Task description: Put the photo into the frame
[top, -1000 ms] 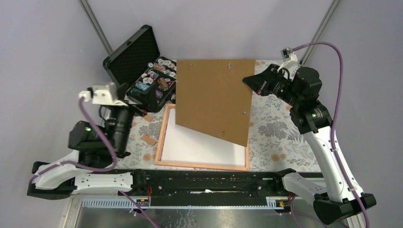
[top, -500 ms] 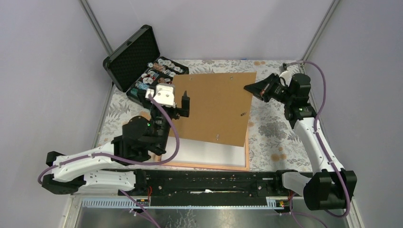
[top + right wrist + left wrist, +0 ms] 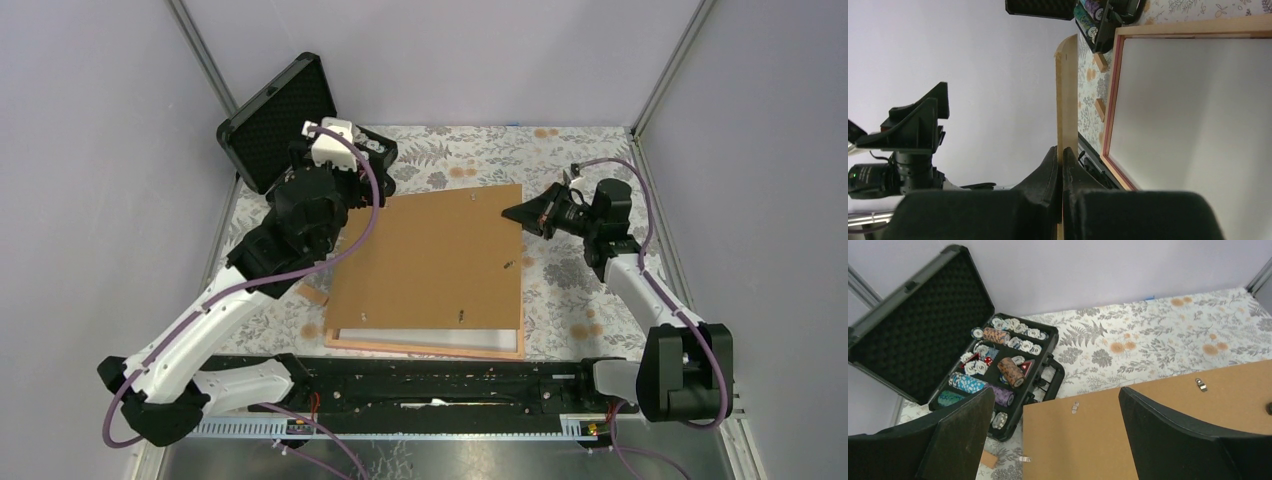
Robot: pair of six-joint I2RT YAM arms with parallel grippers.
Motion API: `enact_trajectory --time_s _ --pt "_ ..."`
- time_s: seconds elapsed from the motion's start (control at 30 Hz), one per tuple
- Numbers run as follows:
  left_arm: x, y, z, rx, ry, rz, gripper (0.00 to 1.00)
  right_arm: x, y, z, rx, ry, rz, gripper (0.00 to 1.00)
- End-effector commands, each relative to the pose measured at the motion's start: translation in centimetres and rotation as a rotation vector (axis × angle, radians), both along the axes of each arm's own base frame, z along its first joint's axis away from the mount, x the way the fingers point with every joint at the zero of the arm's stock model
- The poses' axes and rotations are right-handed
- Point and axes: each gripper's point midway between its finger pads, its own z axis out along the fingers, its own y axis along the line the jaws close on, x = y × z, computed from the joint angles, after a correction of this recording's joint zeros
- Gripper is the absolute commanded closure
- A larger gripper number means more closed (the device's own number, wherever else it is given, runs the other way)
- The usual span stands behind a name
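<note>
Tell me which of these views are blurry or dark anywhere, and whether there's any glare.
Top external: evenly lit, sharp, no glare; the backing board shades the photo below it. Left wrist: the left gripper, open, is dark and soft, the case sharp. Right wrist: the right gripper, pinching the board's edge, is a black blur; the frame beyond is clear.

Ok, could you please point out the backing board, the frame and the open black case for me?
backing board [image 3: 430, 260], top view, middle of its brown face.
frame [image 3: 420, 349], top view, its near wooden rail.
black case [image 3: 913, 325], left wrist view, foam-lined lid.
</note>
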Motion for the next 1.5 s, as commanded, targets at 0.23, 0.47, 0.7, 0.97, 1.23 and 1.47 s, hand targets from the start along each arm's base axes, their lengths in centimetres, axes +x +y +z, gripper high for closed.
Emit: enact_trajectory --time_s 0.23,0.47,0.7,0.97,1.23,1.47 --pt "1.8 0.1 -3.6 -0.032 0.073 -0.039 0.01 0.4 0.5 -1.8 0.038 -0.069 0.089 1.0" --pt "2.6 1.1 -5.3 -0.02 0.073 -0.006 0.01 1.0 0.5 -4.4 0.041 -0.027 0.08 1.0" --pt "3.0 1.4 -6.4 -0.009 0.083 0.004 0.01 1.2 0.6 -6.3 0.035 -0.003 0.085 1.0" --pt "2.9 1.5 -6.6 -0.01 0.082 0.005 0.01 0.9 0.5 -6.9 0.033 0.008 0.093 1.0" --pt "2.9 1.3 -6.7 -0.013 0.084 -0.002 0.02 0.6 -0.3 -8.3 0.027 0.036 0.086 1.0" --pt "3.0 1.1 -6.9 -0.014 0.09 -0.009 0.02 0.8 -2.3 -7.9 0.022 0.027 0.047 1.0"
